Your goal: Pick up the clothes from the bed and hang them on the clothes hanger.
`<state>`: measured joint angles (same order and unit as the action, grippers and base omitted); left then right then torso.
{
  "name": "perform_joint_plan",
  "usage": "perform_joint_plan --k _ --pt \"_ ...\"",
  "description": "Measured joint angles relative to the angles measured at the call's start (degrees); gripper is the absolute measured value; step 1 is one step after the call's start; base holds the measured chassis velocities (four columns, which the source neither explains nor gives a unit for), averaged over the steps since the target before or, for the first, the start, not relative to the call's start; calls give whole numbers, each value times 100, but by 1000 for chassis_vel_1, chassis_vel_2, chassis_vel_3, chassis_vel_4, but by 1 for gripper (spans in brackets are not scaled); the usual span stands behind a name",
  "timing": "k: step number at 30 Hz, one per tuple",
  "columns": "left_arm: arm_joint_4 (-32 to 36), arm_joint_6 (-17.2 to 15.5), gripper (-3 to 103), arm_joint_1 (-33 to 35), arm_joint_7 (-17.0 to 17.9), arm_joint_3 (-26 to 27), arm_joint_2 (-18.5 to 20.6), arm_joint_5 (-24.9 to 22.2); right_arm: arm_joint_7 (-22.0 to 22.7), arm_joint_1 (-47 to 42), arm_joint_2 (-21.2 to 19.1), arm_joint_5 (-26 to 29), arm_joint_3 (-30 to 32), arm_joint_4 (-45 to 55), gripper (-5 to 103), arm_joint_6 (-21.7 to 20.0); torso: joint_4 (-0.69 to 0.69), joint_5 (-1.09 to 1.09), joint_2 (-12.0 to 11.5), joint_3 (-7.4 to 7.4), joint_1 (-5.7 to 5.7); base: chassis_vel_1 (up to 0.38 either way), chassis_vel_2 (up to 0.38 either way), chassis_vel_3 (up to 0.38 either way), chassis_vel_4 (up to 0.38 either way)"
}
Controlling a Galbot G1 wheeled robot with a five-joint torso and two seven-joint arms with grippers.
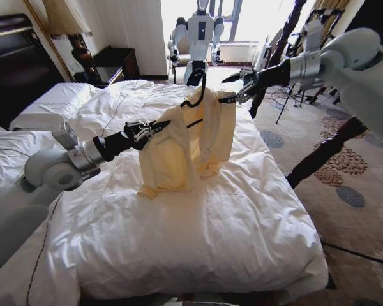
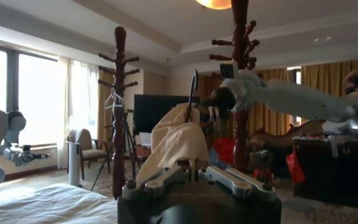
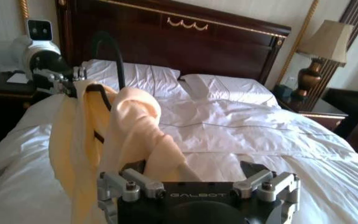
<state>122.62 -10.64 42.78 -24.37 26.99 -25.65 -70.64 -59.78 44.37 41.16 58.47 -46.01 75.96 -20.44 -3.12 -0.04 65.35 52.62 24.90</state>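
In the head view the pale yellow shirt (image 1: 185,143) hangs draped over the black wire hanger (image 1: 198,95) above the middle of the bed (image 1: 198,223), its lower hem resting bunched on the white duvet. The left gripper (image 1: 147,129) reaches in from the left and is clenched on the hanger's left end, where the shirt's shoulder sits. The right gripper (image 1: 242,89) comes in from the upper right and is open at the hanger's right end at the other shoulder. From the left wrist view the shirt (image 2: 175,140) falls in folds just beyond the left gripper (image 2: 195,177), whose fingers are closed on the hanger end, while the right gripper (image 2: 207,112) is open at the far side, with the hanger's hook (image 2: 193,91) rising above. In the right wrist view the shirt (image 3: 129,135) hangs close before the right gripper (image 3: 197,184), and the left gripper (image 3: 64,81) clasps the far end, the hook (image 3: 107,46) curving up before the dark headboard (image 3: 185,42).
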Motion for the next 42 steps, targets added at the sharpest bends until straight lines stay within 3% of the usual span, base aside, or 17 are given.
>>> perform_joint_plan --k 1,3,5,6,9,10,12,18,20,24,26,28,30,42 --pt "-10 0 2 0 -8 7 -1 -1 -30 1 -7 -22 -25 9 103 1 0 0 0 0 0 0 0 0 0" --pt "-21 0 2 -1 -22 20 -1 -6 -104 0 -26 -94 -109 50 92 12 -1 2 0 0 1 0 0 0 0" --pt "-22 1 2 -5 -24 27 -1 -14 -106 -9 -25 -113 -132 62 92 19 -1 2 0 0 1 0 0 0 0" --pt "-22 1 2 -9 -36 36 -1 -32 -83 -50 -5 -121 -137 68 82 28 -1 2 0 0 1 0 0 0 0" --pt "-16 1 2 -9 -56 44 4 -61 -3 -86 23 -126 -137 68 82 38 0 2 0 0 0 0 0 0 0" --pt "-12 1 2 -9 -71 56 13 -79 25 -96 41 -147 -137 65 65 43 1 1 0 0 0 0 0 0 0" --pt "-12 2 2 -9 -89 65 18 -90 29 -101 47 -154 -137 64 65 46 1 0 0 0 0 0 0 0 0" --pt "-63 54 2 -8 -188 107 70 -155 23 -164 53 -143 -139 126 37 48 0 1 0 0 0 0 0 0 0" --pt "-72 67 2 -9 -199 109 79 -160 24 -174 55 -124 -134 131 37 48 0 1 0 0 0 0 0 0 0" --pt "-79 23 2 -10 -183 128 108 -198 126 -275 21 75 -51 204 15 41 0 1 0 0 1 0 0 0 0" --pt "-78 9 1 -11 -135 135 108 -212 165 -309 -6 121 -30 231 10 32 0 0 0 0 0 0 0 0 0" --pt "-62 -15 12 -30 7 123 95 -269 299 -408 -89 279 28 359 0 20 0 2 0 0 0 0 0 0 0" --pt "-56 -15 17 -40 46 106 87 -272 331 -431 -130 308 37 385 -2 17 1 1 0 0 0 0 0 0 0" --pt "-112 -17 60 -59 320 85 57 -273 821 -629 -604 1009 230 870 -2 -135 2 1 0 0 0 0 0 0 0"
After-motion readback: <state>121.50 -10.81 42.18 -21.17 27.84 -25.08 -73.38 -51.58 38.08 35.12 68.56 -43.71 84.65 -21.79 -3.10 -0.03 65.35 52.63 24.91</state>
